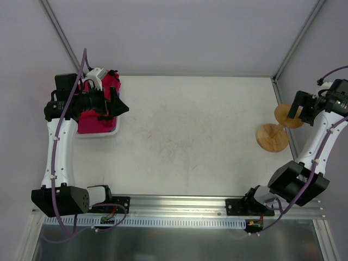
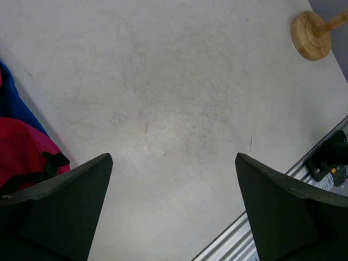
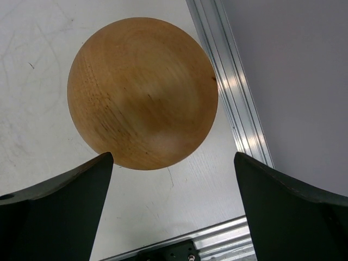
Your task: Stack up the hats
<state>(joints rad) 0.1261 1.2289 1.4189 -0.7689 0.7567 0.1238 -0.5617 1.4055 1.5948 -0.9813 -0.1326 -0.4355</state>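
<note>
Magenta-pink hats (image 1: 91, 123) lie piled in a white basket (image 1: 99, 134) at the far left; the left arm hides most of them. In the left wrist view a magenta hat (image 2: 22, 152) with a black strap and a strip of a blue hat (image 2: 8, 100) show at the left edge. My left gripper (image 1: 122, 105) hovers at the basket's right side, open and empty, its jaws (image 2: 171, 209) over bare table. My right gripper (image 1: 297, 112) is open and empty above the wooden stand's round top (image 3: 142, 92).
A tan wooden stand, with a round base (image 1: 272, 138), a rod and a round top (image 1: 287, 116), stands at the table's right edge; it also shows in the left wrist view (image 2: 311, 35). A metal rail (image 1: 179, 204) runs along the near edge. Grey walls enclose the table.
</note>
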